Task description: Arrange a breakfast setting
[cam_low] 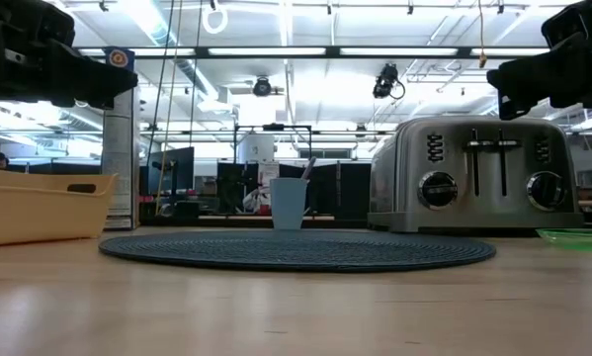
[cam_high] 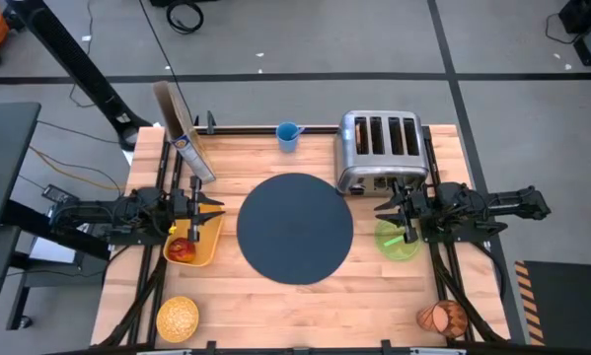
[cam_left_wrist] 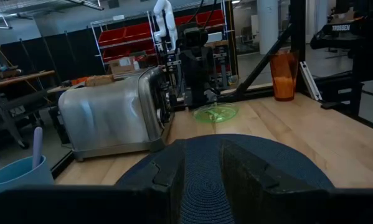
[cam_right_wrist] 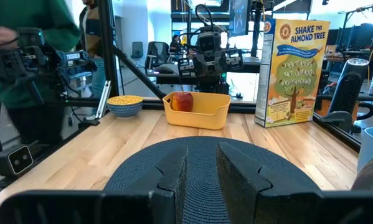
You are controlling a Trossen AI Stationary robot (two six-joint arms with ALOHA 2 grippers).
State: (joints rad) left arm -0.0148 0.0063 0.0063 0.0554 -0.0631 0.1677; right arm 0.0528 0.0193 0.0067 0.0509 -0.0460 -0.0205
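The dark blue-grey round mat (cam_high: 295,229) lies flat at the table's middle. Left of it, a red apple (cam_high: 182,248) rests in a yellow tray (cam_high: 204,242). A small empty bowl, yellow inside (cam_high: 177,318), stands at the near left corner. The translucent green plate (cam_high: 397,240) lies right of the mat, and the orange-brown cup (cam_high: 443,318) is at the near right corner. My left gripper (cam_high: 216,205) hovers level over the tray's far end, open, with nothing between its fingers (cam_left_wrist: 170,177). My right gripper (cam_high: 382,209) hovers level over the plate's far edge, open and empty.
A chrome four-slot toaster (cam_high: 379,148) stands at the back right. A small blue cup (cam_high: 288,135) with a pale handle in it sits at the back middle. A cereal box (cam_high: 184,133) stands at the back left. A person's green sleeve (cam_right_wrist: 30,25) shows beyond the table.
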